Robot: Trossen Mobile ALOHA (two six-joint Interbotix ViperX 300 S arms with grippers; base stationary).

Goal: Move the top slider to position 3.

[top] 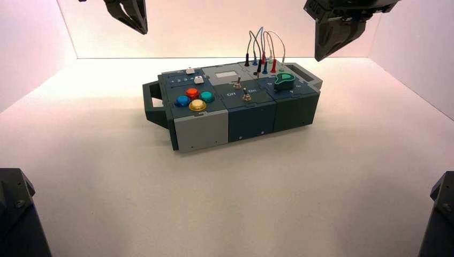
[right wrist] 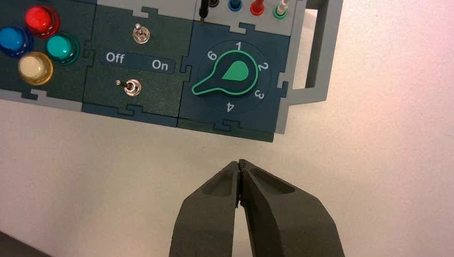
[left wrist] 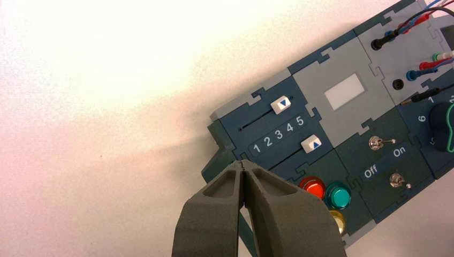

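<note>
In the high view, my left gripper (top: 144, 32) hangs at the upper left, above and beyond the left end of the box (top: 230, 104), a faceted body of interlocking grey, dark green and blue-grey panels with angular handles at its ends. The top slider (top: 190, 70), a small white block, sits on the panel at the box's far left, with the second slider (top: 198, 80) nearer the camera, just behind a cluster of glossy round buttons (top: 195, 99). My right gripper (top: 318, 59), dark and wedge-shaped, waits at the upper right, beyond the box's right end. In the left wrist view, my left pincer's dark, tapering fingers are pressed together at the tips, nothing held between them. The top slider's smooth, rounded-rectangular knob, marked with a blue triangle, stands in its thin dark slot (left wrist: 256, 119) between the 4 and the 5, away from position 3 (left wrist: 278, 134), the middle of five pale numerals on the dark blue-grey panel. In the right wrist view, my right pincer's matte fingers also meet at their tips, gripping nothing, over the pale, bare surface (right wrist: 123, 176) beside the box. Nearby are a teardrop-shaped knob (right wrist: 227, 75) outlined in green and two shiny metal toggle switches (right wrist: 141, 34) beside raised-looking "Off" and "On" lettering.
</note>
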